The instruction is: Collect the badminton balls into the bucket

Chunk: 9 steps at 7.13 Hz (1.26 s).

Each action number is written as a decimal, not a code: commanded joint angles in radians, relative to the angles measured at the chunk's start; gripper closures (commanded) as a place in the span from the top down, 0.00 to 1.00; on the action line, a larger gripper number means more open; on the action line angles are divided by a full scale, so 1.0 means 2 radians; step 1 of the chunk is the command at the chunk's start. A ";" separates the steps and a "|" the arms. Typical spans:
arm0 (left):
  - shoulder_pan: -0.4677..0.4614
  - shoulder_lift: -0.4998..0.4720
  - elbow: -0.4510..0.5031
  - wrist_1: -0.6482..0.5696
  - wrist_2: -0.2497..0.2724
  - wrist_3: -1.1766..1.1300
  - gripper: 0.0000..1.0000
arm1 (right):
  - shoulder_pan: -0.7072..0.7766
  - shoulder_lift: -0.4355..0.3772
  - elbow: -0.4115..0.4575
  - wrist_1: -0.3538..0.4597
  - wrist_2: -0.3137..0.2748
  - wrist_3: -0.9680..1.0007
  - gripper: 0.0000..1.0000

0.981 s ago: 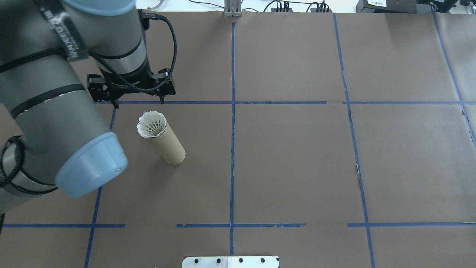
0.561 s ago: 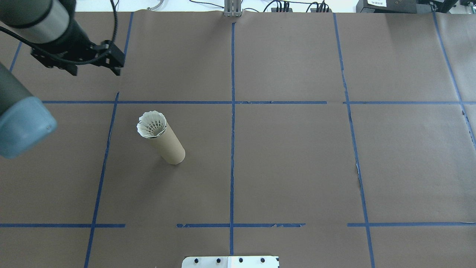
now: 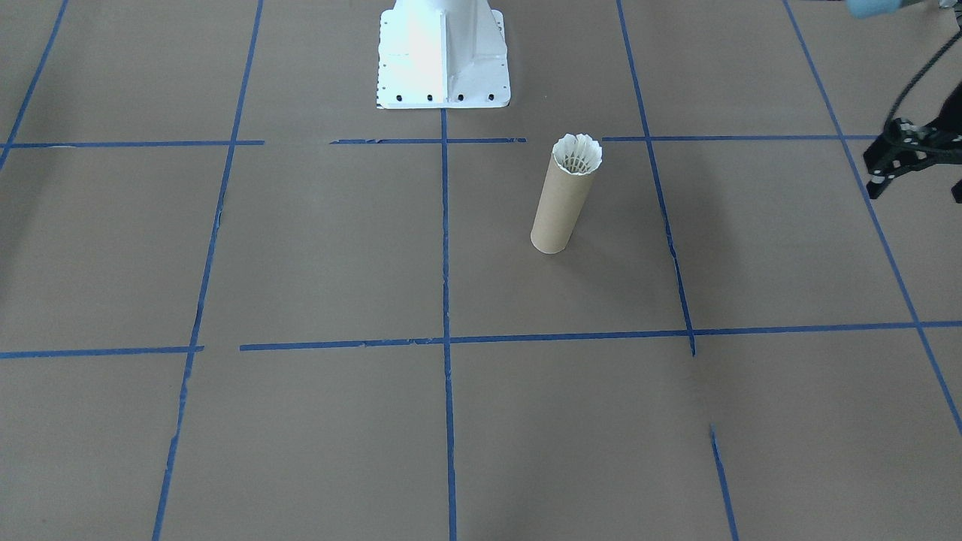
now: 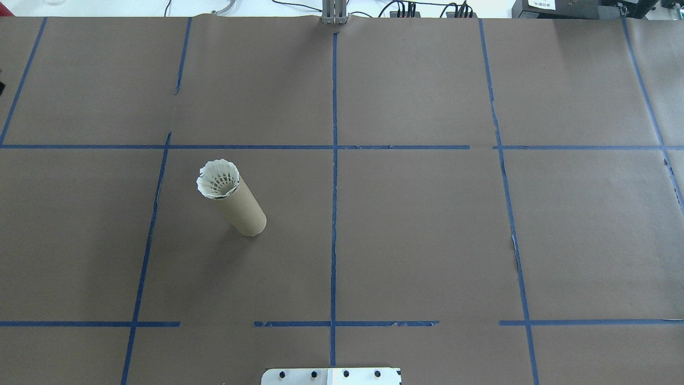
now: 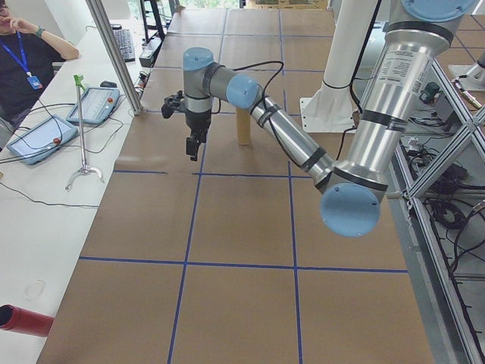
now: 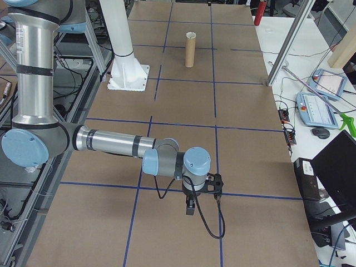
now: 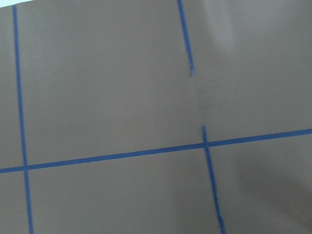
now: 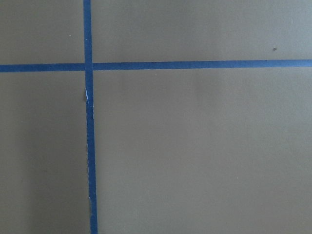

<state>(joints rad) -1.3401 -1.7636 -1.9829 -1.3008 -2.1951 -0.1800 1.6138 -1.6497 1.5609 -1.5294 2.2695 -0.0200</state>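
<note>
The brown cardboard tube, the bucket (image 4: pixel 245 208), stands upright on the paper-covered table, left of centre; it also shows in the front view (image 3: pixel 562 203). The white shuttlecock (image 4: pixel 218 179) sits in its mouth, skirt up and poking above the rim (image 3: pixel 577 154); its cork tip is hidden inside. My left gripper (image 3: pixel 915 189) hangs open and empty at the front view's right edge, well away from the tube, and shows in the left side view too (image 5: pixel 195 144). My right gripper (image 6: pixel 189 207) hovers low over the table's far right end, seen only from the side, so its state is unclear.
The white metal pedestal base (image 3: pixel 443 60) stands at the table's robot side. Blue tape lines (image 4: pixel 334 160) cross the brown paper. A person (image 5: pixel 23 53) sits at a side table with tablets (image 5: pixel 38 140) beyond the long side opposite the robot.
The left arm and its open gripper have swung away to the left and out of the overhead view. The tube and shuttlecock have not moved.
</note>
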 commanded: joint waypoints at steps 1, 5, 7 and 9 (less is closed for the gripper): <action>-0.088 0.101 0.125 -0.159 -0.048 0.121 1.00 | 0.000 0.000 0.000 0.000 0.000 0.000 1.00; -0.153 0.148 0.172 -0.173 -0.067 0.145 1.00 | 0.000 0.000 0.000 0.000 0.000 0.000 1.00; -0.162 0.140 0.172 -0.169 -0.070 0.144 1.00 | 0.000 0.000 0.000 0.000 0.000 0.000 1.00; -0.164 0.165 0.152 -0.163 -0.075 0.145 1.00 | 0.000 0.000 0.000 0.000 0.000 0.000 1.00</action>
<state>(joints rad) -1.6651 -1.4581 -1.6520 -1.6351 -2.3387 0.1092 1.6137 -1.6491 1.5616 -1.5294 2.2688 -0.0199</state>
